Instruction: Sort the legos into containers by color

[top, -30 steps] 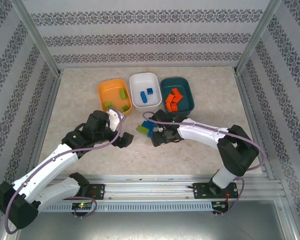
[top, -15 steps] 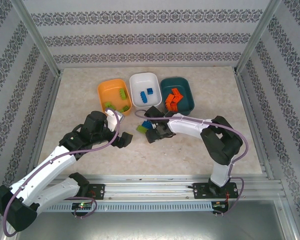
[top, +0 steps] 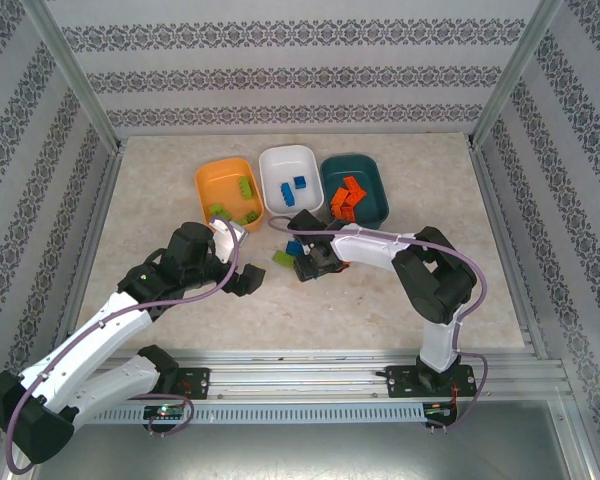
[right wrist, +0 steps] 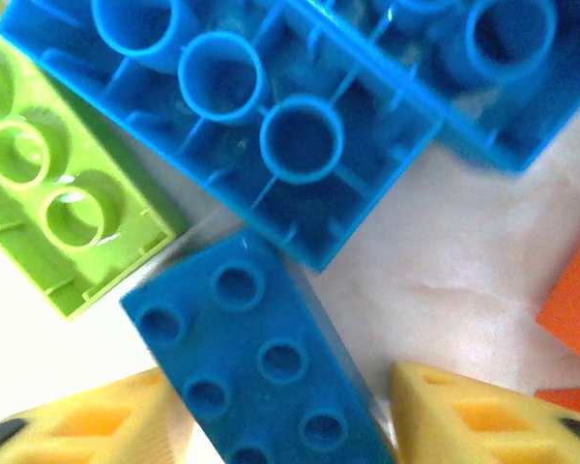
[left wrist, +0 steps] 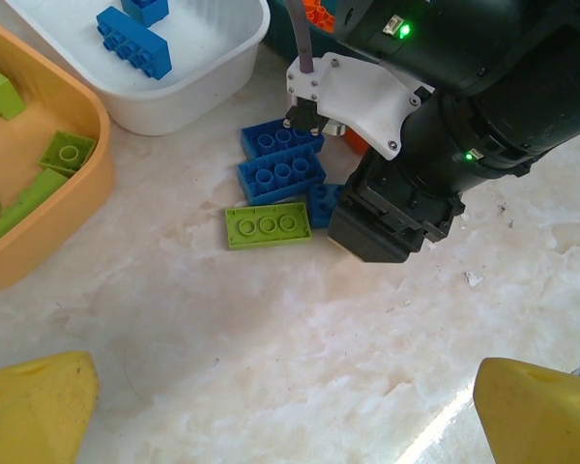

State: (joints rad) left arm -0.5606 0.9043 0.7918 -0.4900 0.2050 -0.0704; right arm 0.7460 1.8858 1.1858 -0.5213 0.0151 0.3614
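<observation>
On the pale marbled table (left wrist: 271, 329), your left claw (left wrist: 290, 411) gapes wide, empty. Your right claw (right wrist: 280, 425) straddles a small dark-blue studded plastic brick (right wrist: 261, 358), its near end cut off; you cannot tell whether it pinches.

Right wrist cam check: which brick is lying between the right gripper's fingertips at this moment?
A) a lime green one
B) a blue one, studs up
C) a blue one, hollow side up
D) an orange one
B: the studs-up blue brick lies in the right gripper, between its yellow fingertips. The lime green brick sits off to one side.
</observation>
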